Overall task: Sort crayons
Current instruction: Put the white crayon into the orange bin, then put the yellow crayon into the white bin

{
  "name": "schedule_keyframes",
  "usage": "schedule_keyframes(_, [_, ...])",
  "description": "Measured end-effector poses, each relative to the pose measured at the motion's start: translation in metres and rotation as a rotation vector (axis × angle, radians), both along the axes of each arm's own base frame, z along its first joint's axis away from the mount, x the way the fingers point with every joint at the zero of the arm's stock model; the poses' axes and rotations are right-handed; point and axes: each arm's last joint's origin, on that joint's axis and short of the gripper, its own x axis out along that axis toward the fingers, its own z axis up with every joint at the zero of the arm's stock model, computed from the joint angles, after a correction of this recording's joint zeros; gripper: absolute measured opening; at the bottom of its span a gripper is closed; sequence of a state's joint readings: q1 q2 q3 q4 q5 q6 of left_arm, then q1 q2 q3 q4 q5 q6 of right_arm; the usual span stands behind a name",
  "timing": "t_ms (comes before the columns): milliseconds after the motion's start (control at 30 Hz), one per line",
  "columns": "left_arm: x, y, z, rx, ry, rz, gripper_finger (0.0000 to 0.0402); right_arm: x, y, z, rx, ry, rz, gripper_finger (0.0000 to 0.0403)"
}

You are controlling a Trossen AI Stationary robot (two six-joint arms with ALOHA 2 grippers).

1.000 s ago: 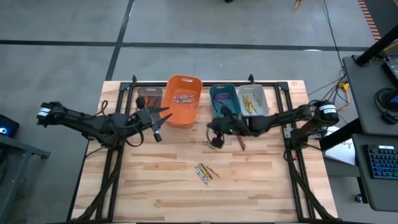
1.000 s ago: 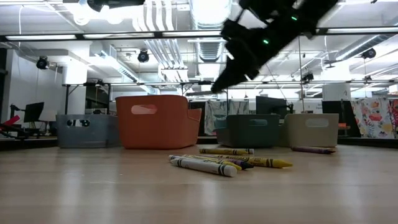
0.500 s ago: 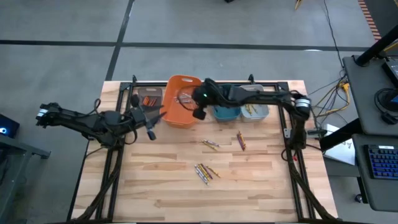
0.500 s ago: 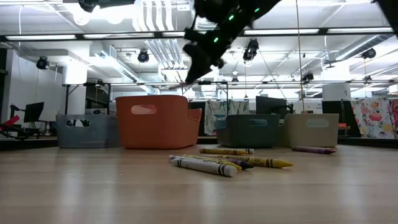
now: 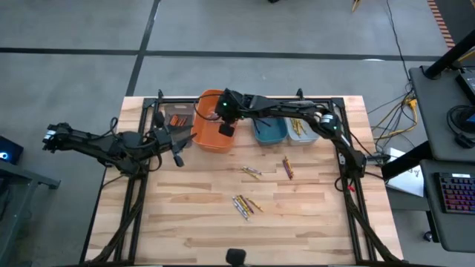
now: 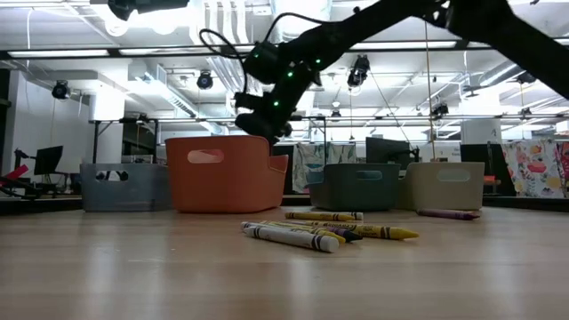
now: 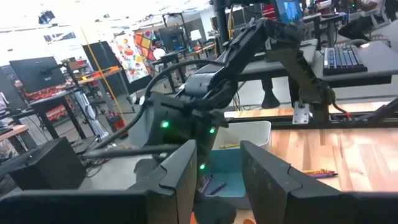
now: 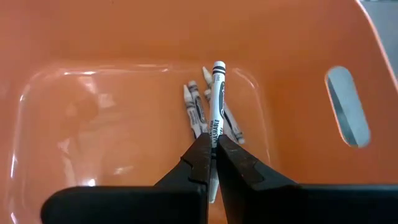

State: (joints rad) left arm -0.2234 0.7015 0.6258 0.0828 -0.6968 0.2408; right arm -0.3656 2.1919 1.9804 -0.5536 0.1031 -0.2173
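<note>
R gripper (image 8: 211, 155) – 1 crayon (image 8: 216, 102), over orange bin (image 8: 124, 37).

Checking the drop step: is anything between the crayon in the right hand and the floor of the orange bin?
Nothing visible. The right hand holds a white crayon directly above the orange bin, whose floor holds only a few white crayons lying beneath it. The left hand waits beside the bin.
</note>
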Motion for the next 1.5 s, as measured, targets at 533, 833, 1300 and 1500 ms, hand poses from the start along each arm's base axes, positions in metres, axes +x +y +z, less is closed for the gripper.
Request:
schedule_keyframes(533, [0.003, -0.001, -0.002, -0.014, 0.007, -0.001, 0.0107, 0.01, -0.002, -0.003, 0.076, -0.038, 0.031, 0.0013])
schedule_keyframes(833, [0.005, -0.001, -0.004, -0.023, 0.014, -0.001, 0.0107, 0.009, -0.002, -0.004, 0.079, -0.033, 0.019, 0.0011])
schedule_keyframes(1300, [0.006, -0.001, -0.005, -0.049, 0.005, 0.0, 0.0107, -0.001, 0.004, 0.016, 0.109, -0.007, 0.008, 0.0081])
schedule_keyframes(1500, [0.01, -0.002, -0.01, -0.081, 0.025, 0.002, 0.0107, -0.03, 0.03, 0.068, 0.155, 0.041, 0.003, 0.007])
